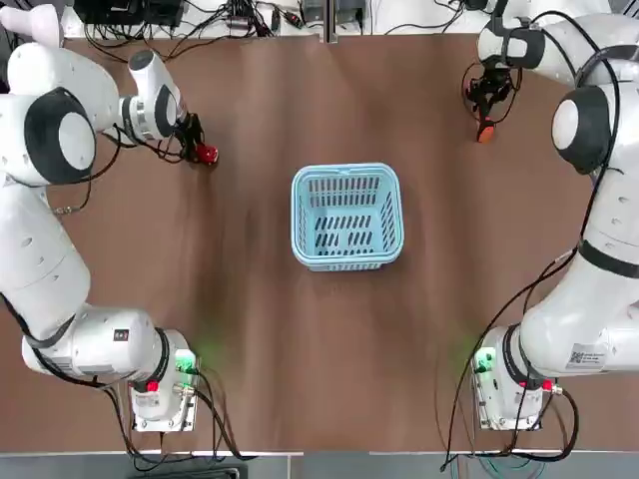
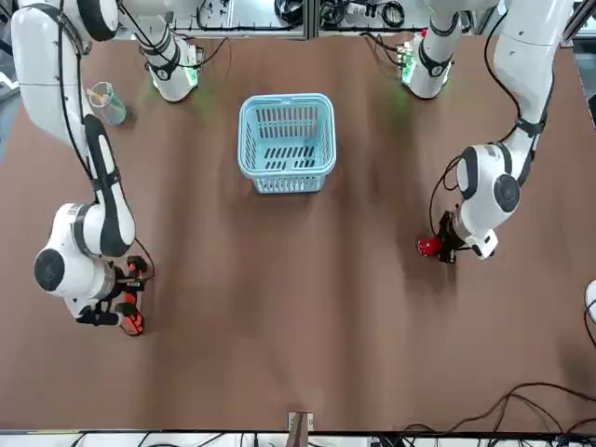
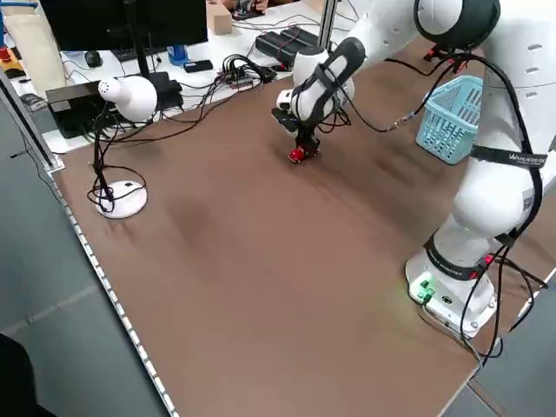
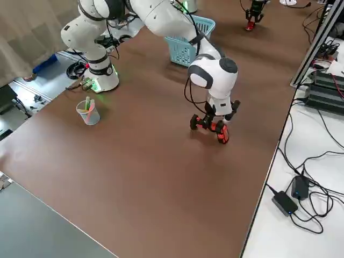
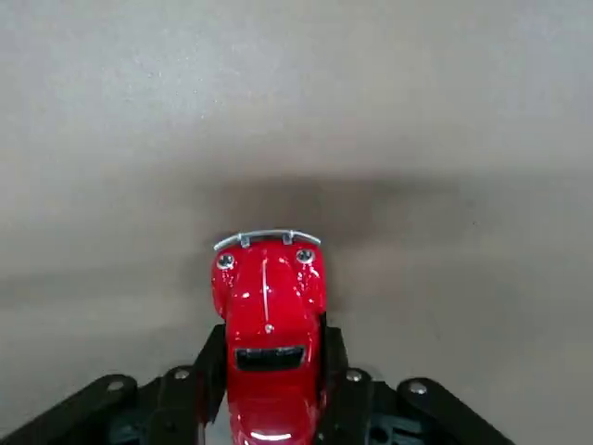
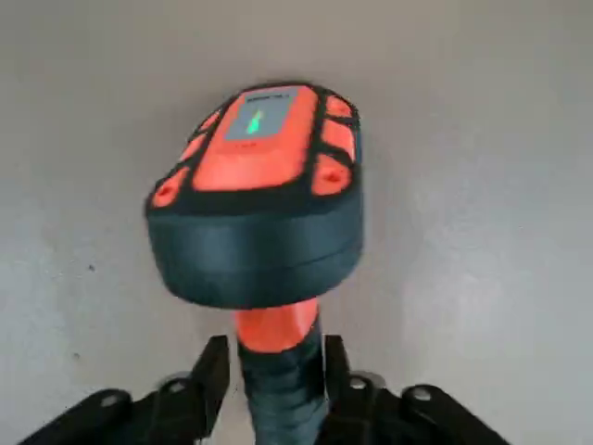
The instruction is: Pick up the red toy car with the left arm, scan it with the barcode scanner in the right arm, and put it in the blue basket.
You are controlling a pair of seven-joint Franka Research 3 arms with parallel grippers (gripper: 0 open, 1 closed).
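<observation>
The left pincer [image 1: 200, 148] pinches the red toy car [image 1: 207, 154] low at the bench's [image 1: 250, 329] far left side. The right pincer [image 1: 486, 118] grips the barcode scanner [image 1: 485, 130] by its handle near the far right corner. The blue basket [image 1: 346, 217] sits mid-bench, well apart from both.

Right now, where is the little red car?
The red car sits between the left gripper's fingers, at the table's far left in the top view, left of the blue basket.
</observation>
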